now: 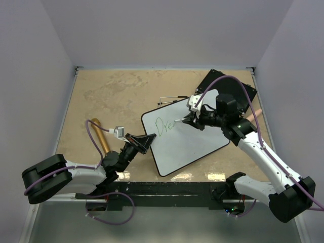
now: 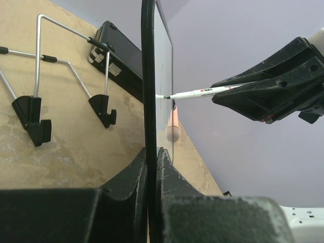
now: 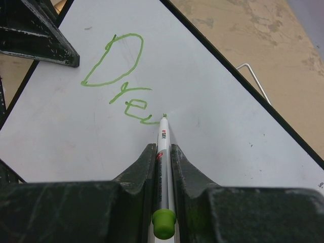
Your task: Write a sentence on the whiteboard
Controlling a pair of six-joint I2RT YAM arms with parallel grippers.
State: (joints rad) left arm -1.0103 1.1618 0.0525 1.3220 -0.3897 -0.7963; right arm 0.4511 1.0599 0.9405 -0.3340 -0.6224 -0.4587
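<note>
The whiteboard (image 1: 187,136) sits right of centre on the worktop (image 1: 111,96), turned at an angle, with one corner reaching toward the near edge. Whether it lies flat or is tipped up on its left side is hard to judge from above. The left gripper (image 2: 152,157) is closed tight on the board's thin black frame at the left edge, one finger on each face, and the left wrist view shows the board only edge-on. The right gripper (image 3: 163,149) is closed around a white marker (image 3: 163,136) with a green end cap. The marker lies in the groove between the fingers, and much of its barrel is buried there. Its tip appears to touch the board just past the tail of the green writing (image 3: 116,76), which reads roughly "Dre", though the last letter is loose. Beyond the board, toward the far right corner, a black case (image 1: 228,86) is partly covered by the right arm and its purple cable. A wire stand (image 1: 169,97) pokes out from behind the whiteboard's far edge. A brown cylinder (image 1: 101,136) lies nearer the left edge, its near end lost behind the left arm, and a peach rod (image 1: 254,113) by the right edge is mostly hidden by the right arm.
</note>
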